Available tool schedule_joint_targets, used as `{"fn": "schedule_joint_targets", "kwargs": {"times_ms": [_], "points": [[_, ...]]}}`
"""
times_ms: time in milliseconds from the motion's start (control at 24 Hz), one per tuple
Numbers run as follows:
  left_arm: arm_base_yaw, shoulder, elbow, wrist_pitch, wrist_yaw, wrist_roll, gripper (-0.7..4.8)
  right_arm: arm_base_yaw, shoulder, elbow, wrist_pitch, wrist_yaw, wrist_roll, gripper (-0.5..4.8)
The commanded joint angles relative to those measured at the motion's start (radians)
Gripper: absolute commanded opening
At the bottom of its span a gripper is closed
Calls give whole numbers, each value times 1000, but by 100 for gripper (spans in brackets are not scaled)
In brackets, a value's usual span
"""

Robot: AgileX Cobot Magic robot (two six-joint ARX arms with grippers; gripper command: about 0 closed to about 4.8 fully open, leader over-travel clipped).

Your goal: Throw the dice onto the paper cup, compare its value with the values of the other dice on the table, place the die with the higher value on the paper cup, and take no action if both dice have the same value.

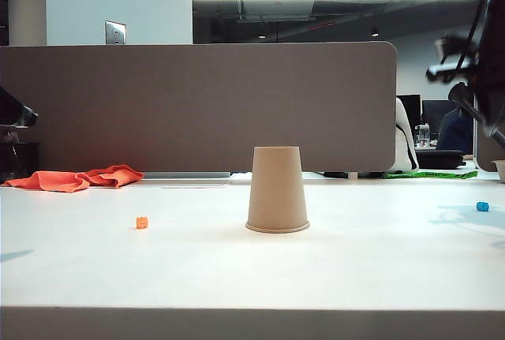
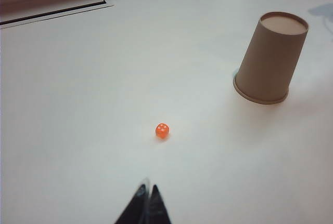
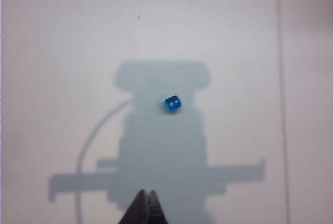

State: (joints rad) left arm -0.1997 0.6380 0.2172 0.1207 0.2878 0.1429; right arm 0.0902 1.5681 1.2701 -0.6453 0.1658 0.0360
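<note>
The tan paper cup point(image 1: 277, 188) point(image 2: 270, 57) stands upside down at the middle of the white table point(image 1: 237, 269). The tiny orange die point(image 1: 142, 222) point(image 2: 162, 130) lies to the cup's left, showing three pale pips on top. The tiny blue die point(image 1: 482, 207) point(image 3: 173, 103) lies at the far right, with two pips up, inside the arm's shadow. My left gripper point(image 2: 148, 188) hangs shut and empty above the table, short of the orange die. My right gripper point(image 3: 146, 194) is shut and empty above the blue die; its arm point(image 1: 473, 56) shows dark at the upper right.
A crumpled orange-red cloth point(image 1: 75, 178) lies at the back left. A grey partition point(image 1: 197, 107) runs behind the table. A pale rim point(image 1: 499, 170) peeks in at the far right edge.
</note>
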Motion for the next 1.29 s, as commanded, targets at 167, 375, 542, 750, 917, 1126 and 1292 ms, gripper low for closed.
{"fn": "schedule_joint_targets", "kwargs": {"times_ms": [167,375,542,750,917,1126,1292], "points": [[0,-2,5,16,8,3,-5,-34,-115,5,-82,16,-10,-1],[0,-2,5,17,5,2,-5,-60,-146,5,-142,12,-10,-2],[0,-2,5,18,6,-1,-5,-60,-152,1,-166,2,-11,-2],[0,-2,5,44,6,-1,-5,-60,-191,-71,-113,-92,-2,-2],[0,-2,6,54,7,-1,-5,-61,-259,-172,-10,-89,-3,-2],[0,3,5,97,53,47,-5,-61,-261,-179,27,-60,-15,-2],[0,5,5,130,57,52,-5,-61,-261,-180,31,-59,-27,-2]]}}
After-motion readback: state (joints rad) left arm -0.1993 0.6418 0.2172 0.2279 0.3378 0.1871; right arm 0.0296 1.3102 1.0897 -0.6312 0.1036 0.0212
